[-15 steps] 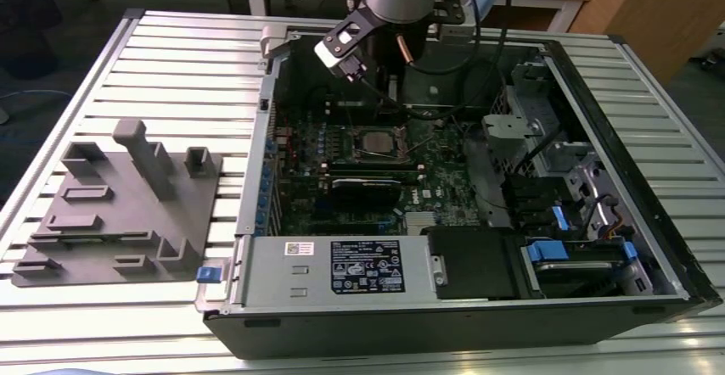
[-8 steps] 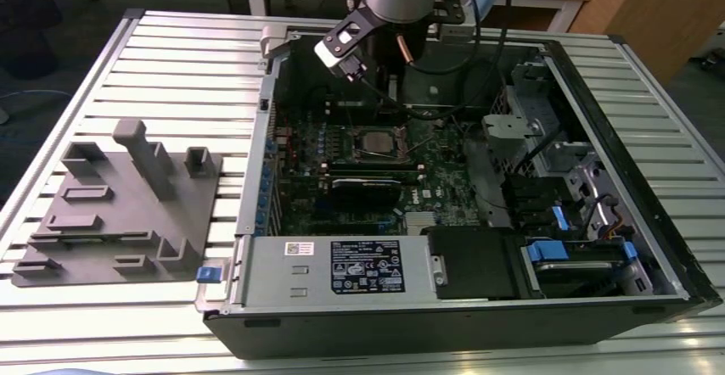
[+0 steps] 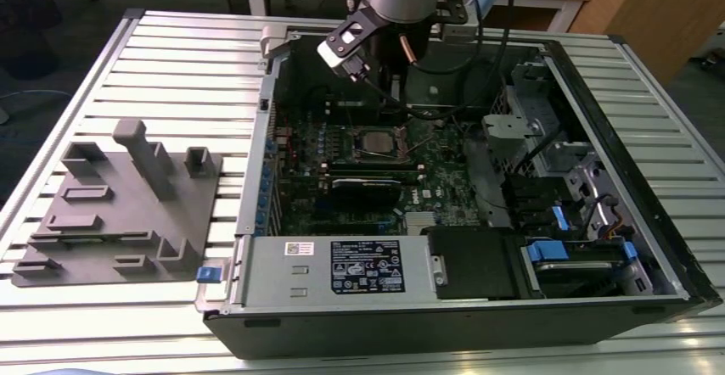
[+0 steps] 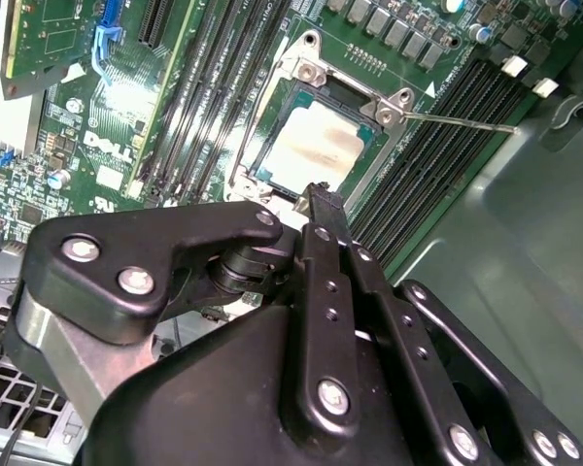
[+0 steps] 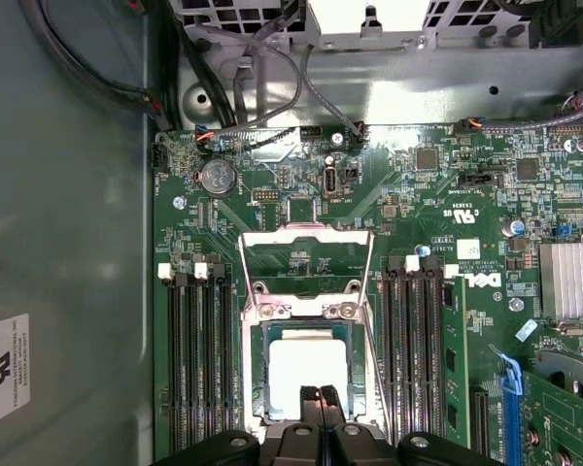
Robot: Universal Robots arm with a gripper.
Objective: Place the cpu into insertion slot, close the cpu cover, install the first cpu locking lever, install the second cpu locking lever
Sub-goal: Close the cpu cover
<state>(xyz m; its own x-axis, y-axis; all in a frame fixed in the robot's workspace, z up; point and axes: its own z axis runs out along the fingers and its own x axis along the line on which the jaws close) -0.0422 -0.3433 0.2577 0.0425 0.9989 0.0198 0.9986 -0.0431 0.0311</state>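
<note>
Fingers [image 5: 312,400] of the gripper [image 5: 320,392] pressed together, empty, over the cpu [image 5: 306,364] seated in the insertion slot [image 5: 256,369]; cpu cover [image 5: 307,235] stands open beside it; white printed label [image 5: 8,367] well aside.

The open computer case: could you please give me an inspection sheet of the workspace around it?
Surface: slatted metal table, bearing the open case.
Job's things: cpu lies in the slot; cover stands raised.
Clutter: grey fixture block on the exterior view's left.
Grippers: claw shut, over the cpu; contact unclear.
Cables: black cables along the case wall.
Surroundings: wooden furniture behind the table.
</note>
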